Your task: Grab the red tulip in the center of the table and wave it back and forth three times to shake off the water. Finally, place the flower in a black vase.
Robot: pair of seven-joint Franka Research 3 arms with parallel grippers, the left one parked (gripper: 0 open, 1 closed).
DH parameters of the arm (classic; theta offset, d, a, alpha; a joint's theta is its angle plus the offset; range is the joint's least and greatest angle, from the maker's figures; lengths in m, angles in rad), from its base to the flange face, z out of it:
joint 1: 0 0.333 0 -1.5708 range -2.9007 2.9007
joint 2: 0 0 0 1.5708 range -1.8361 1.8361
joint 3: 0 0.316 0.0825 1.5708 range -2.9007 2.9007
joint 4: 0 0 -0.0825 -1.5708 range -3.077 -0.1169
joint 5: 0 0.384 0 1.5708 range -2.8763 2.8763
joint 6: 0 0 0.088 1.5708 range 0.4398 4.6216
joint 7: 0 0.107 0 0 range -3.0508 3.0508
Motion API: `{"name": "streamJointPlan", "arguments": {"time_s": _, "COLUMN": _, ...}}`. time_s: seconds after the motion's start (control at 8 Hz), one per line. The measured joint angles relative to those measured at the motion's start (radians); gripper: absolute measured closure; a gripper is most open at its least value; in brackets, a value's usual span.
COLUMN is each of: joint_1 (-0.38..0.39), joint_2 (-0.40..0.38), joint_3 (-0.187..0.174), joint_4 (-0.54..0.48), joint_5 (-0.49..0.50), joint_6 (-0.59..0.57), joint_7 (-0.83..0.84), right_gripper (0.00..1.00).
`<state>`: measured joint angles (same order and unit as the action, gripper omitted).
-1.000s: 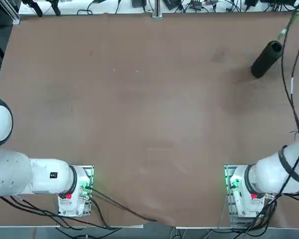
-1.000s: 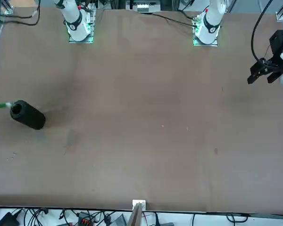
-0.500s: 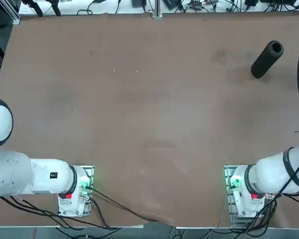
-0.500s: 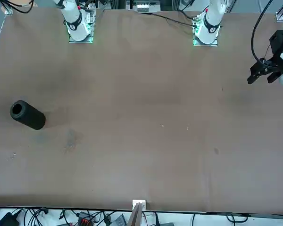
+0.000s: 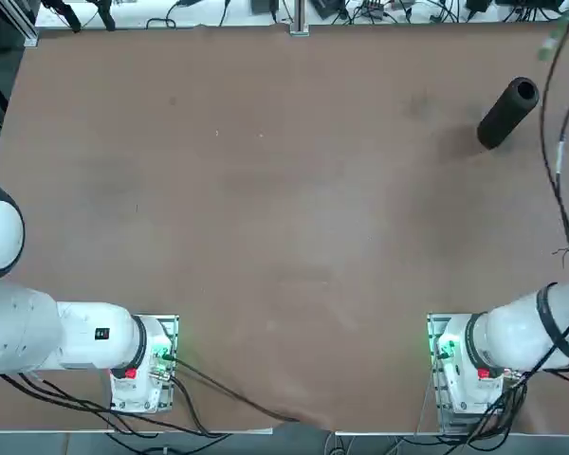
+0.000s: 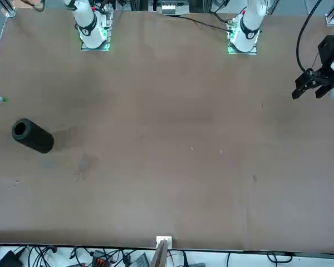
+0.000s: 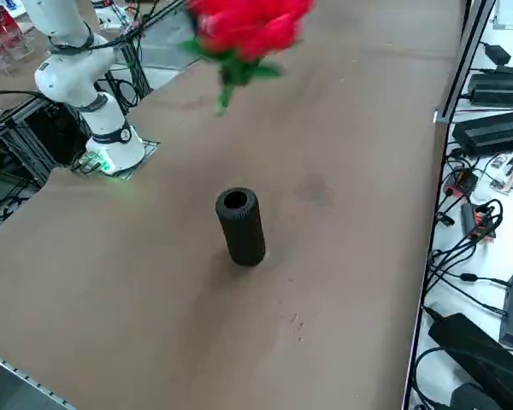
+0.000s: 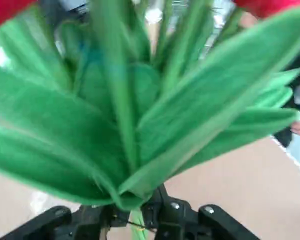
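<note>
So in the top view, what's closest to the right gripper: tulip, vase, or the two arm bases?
1. red tulip, held in the right gripper.
2. black vase, far right.
3. right arm base, near right.
4. left arm base, near left.

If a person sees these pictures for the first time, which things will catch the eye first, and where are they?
The red tulip stands out most: it hangs in the air above the table, its green leaves filling the wrist view, its stem clamped in the right gripper. Next is the black vase, standing upright near the table's far right corner, with no flower in it yet.
</note>
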<state>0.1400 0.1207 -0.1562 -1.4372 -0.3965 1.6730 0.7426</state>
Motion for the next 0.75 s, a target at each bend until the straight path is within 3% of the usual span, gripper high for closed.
{"name": "streamJointPlan", "arguments": {"time_s": 0.38, "joint_1": 0.113, "joint_2": -0.009, "joint_3": 0.152, "joint_4": 0.000, "joint_5": 0.031, "joint_6": -0.029, "joint_7": 0.122, "right_gripper": 0.86}}
{"name": "streamJointPlan", "arguments": {"time_s": 0.5, "joint_1": 0.118, "joint_2": -0.013, "joint_3": 0.178, "joint_4": 0.000, "joint_5": 0.034, "joint_6": -0.033, "joint_7": 0.152, "right_gripper": 0.86}}
{"name": "streamJointPlan", "arguments": {"time_s": 0.75, "joint_1": 0.101, "joint_2": -0.033, "joint_3": 0.167, "joint_4": -0.001, "joint_5": 0.023, "joint_6": -0.062, "joint_7": 0.162, "right_gripper": 0.86}}
